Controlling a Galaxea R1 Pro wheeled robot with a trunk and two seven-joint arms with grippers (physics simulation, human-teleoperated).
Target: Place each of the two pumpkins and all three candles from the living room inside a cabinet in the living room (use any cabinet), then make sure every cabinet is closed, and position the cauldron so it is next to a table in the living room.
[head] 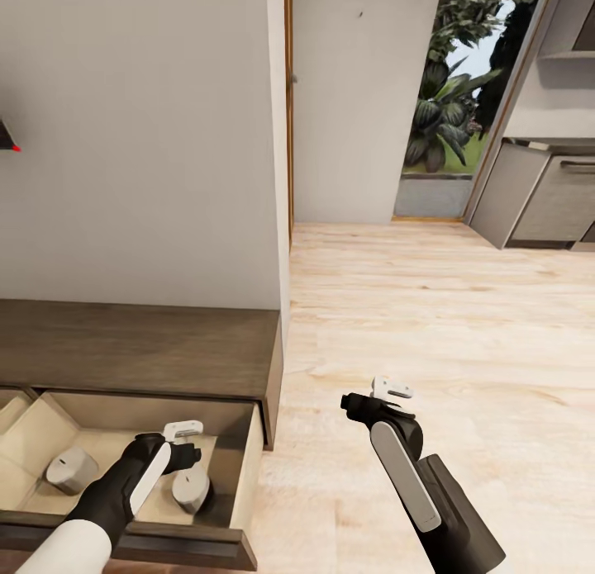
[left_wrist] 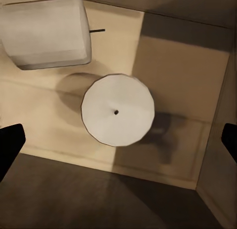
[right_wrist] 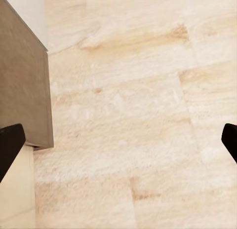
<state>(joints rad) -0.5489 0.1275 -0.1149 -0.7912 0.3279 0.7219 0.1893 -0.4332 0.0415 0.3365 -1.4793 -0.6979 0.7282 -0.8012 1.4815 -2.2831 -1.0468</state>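
The dark-brown cabinet stands against the wall at the left, with two drawers pulled out to show their pale beige inside. Three grey-beige candles are in one drawer: one lies on its side, the other two stand upright. My left gripper hangs open just above an upright candle, touching nothing. Over the bare floor to the right of the cabinet, my right gripper is open and empty. The cabinet's end appears in the right wrist view.
Light wooden floor stretches to the right and back. A white wall corner rises behind the cabinet's right end. Grey kitchen units stand at the far right, beside an opening onto plants.
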